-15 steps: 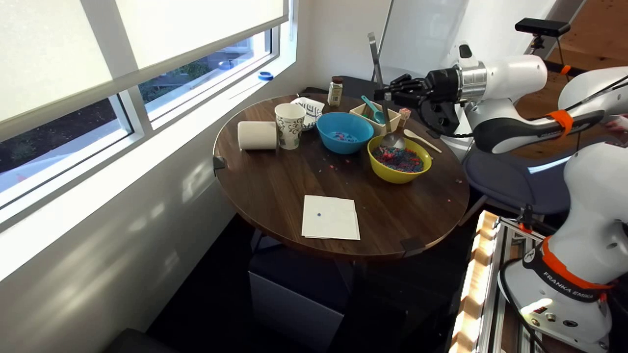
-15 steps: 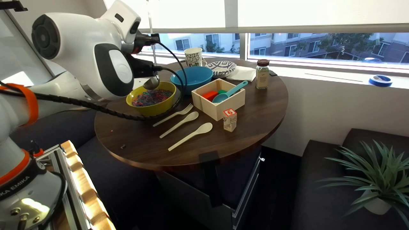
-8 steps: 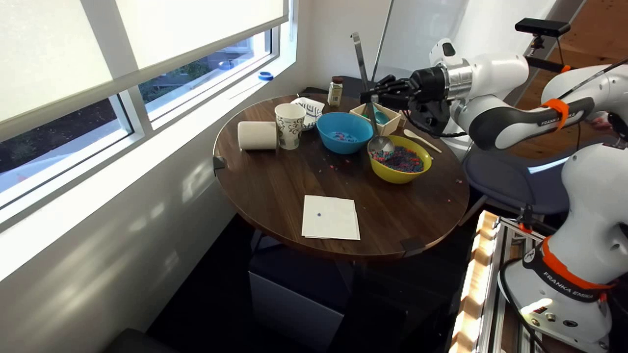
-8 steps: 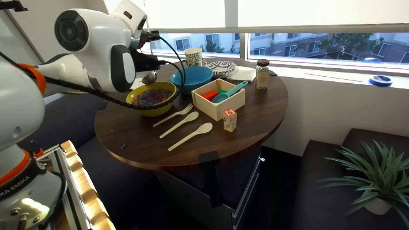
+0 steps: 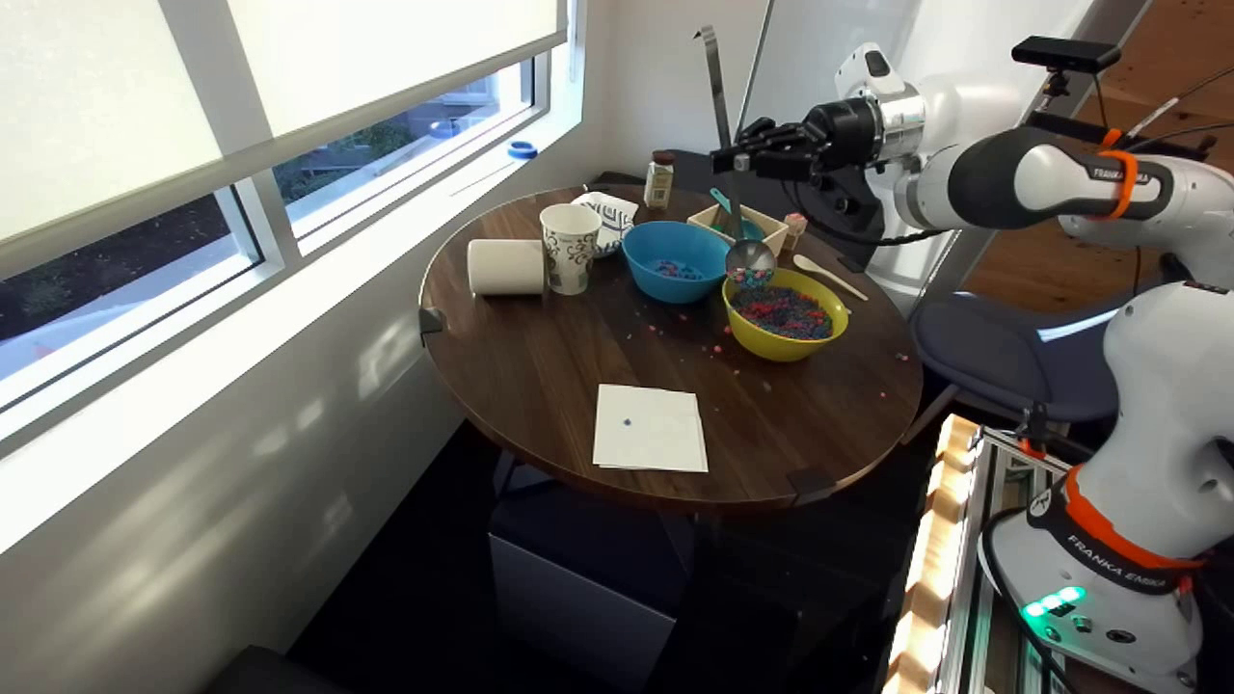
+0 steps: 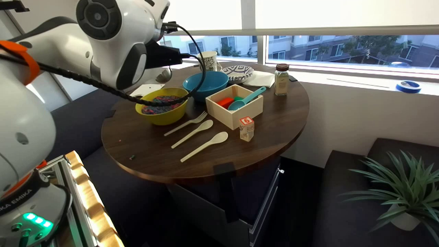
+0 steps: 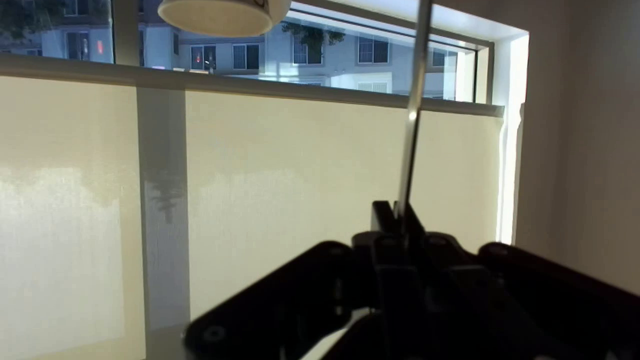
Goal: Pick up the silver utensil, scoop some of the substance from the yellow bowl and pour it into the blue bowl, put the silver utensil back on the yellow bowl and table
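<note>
My gripper (image 5: 727,161) is shut on the handle of the silver utensil (image 5: 719,92), a long ladle held nearly upright. In the wrist view the gripper tips (image 7: 397,217) pinch the thin handle (image 7: 414,120). The ladle's scoop hangs just above the yellow bowl's (image 5: 783,349) rim on the blue bowl's side, with some substance in it; the scoop also shows in an exterior view (image 6: 164,76). The substance (image 5: 789,314), dark with red and blue bits, fills much of the yellow bowl. The blue bowl (image 5: 665,287) stands beside it with a little substance inside. Both stand on the table (image 5: 540,386).
A wooden box (image 6: 223,115) with a teal scoop stands close to both bowls. Wooden cutlery (image 6: 204,145), a block (image 6: 247,129), a spice jar (image 6: 281,80), paper cups (image 5: 569,249) and napkins (image 5: 650,429) lie around the table. Loose bits lie near the bowls.
The gripper and ladle have risen, and the scoop has come up out of the yellow bowl and shifted toward the blue bowl. A few more bits lie on the table near the yellow bowl.
</note>
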Tool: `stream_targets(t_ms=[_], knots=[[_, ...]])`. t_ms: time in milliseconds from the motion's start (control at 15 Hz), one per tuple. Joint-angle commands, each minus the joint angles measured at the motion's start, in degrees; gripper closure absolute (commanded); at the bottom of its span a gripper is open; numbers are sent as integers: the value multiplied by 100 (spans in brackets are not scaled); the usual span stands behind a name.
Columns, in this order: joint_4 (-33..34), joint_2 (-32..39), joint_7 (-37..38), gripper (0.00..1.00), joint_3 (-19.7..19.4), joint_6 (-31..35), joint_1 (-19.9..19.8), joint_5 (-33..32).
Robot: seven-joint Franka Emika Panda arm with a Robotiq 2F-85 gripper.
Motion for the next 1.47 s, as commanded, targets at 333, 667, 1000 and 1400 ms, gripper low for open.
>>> stream_targets(t_ms=[333, 667, 1000, 1400], knots=[[438, 280, -1199, 99, 473, 418, -269, 986], [517, 701, -1528, 99, 65, 1402, -27, 867], [521, 1524, -1887, 99, -464, 2445, 489, 852], [484, 3065, -2194, 99, -765, 3225, 1090, 920]])
